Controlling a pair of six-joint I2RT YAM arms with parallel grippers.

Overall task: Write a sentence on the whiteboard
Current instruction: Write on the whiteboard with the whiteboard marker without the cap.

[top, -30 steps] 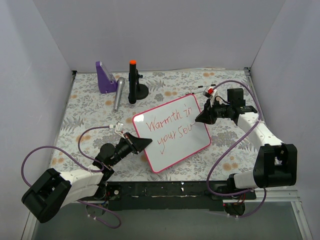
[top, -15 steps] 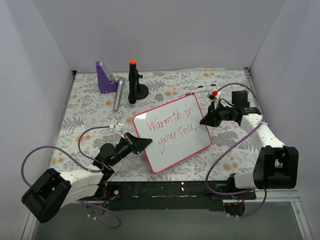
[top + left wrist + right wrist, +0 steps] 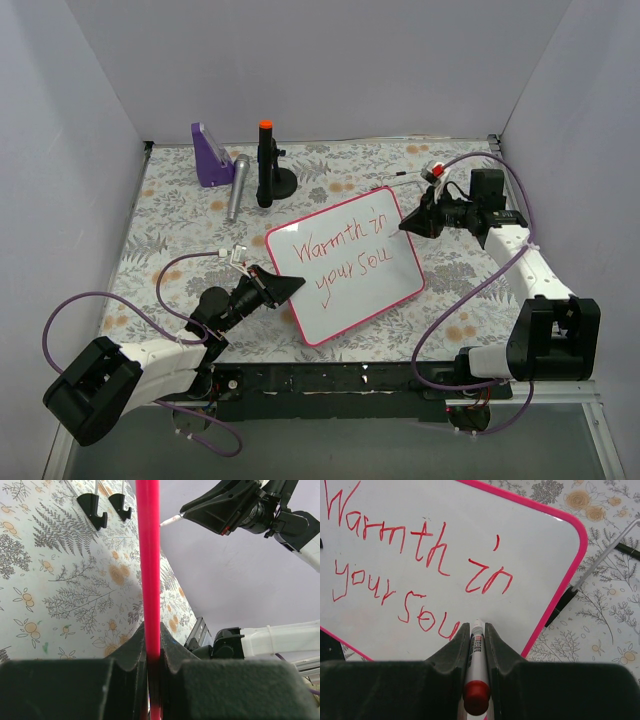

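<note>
Whiteboard (image 3: 535,545) glossy, smooth; marker (image 3: 477,652) smooth white plastic; table cover (image 3: 180,230) matt; grey cylinder (image 3: 236,188) metallic.

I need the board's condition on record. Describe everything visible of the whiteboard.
The whiteboard is a glossy white rectangle with rounded corners and a thin pink frame, held askew above the floral table cover. Red handwriting fills two lines: "Warmth in" over "your sou". A black foot on wire shows at one edge. The left tool is shut on its frame. The right tool holds a marker pointing at the second line's end; contact is unclear.
</note>
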